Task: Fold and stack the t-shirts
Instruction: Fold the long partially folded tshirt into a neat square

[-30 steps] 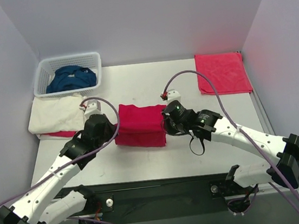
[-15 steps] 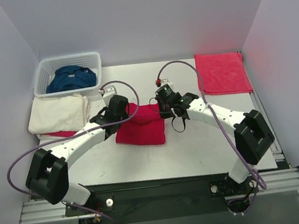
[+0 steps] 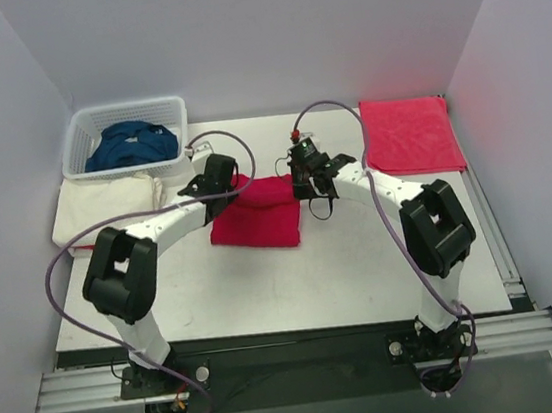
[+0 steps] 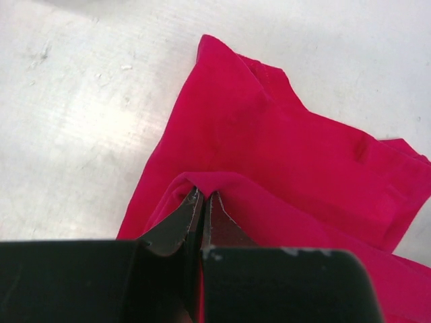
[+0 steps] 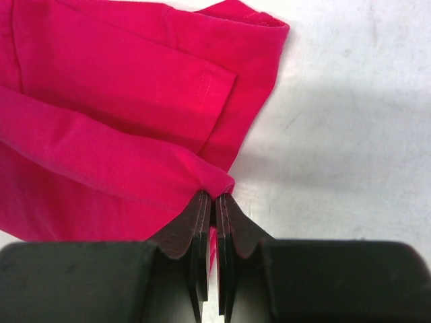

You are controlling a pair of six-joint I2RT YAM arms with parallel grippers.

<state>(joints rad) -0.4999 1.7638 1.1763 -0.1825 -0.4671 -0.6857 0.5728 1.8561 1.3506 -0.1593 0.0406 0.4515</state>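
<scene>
Cloth edge of red shirt (image 3: 256, 227), lying at centre of surface (image 3: 363, 261), is pinched by left gripper (image 4: 203, 202) & right gripper (image 5: 215, 202); soft, limp fabric, prob. best held at hems/corners

Soft matt cloth pinched in hard black fingers, over a scuffed pale tabletop.

Here at the left gripper (image 4: 202, 205), the crimson t-shirt (image 4: 283, 148) is soft, matt cloth, creased, its stitched hem just past the tips. At the right gripper (image 5: 215, 202), same dull fabric, a neat stitch line showing, and the fingers (image 5: 239, 232) are hard, matt black, pale at the edges. The table (image 4: 60, 101) beyond is whitish and smooth with a faint sheen, scratched and speckled. Off the left gripper's outer side, a white plastic lattice basket (image 3: 75, 151) holds the crumpled dark blue t-shirt (image 3: 130, 144), with the cream t-shirt (image 3: 104, 202) soft and matt beside it. Off the right gripper's outer side lies a folded red towel (image 3: 408, 135), flat matt cloth.
</scene>
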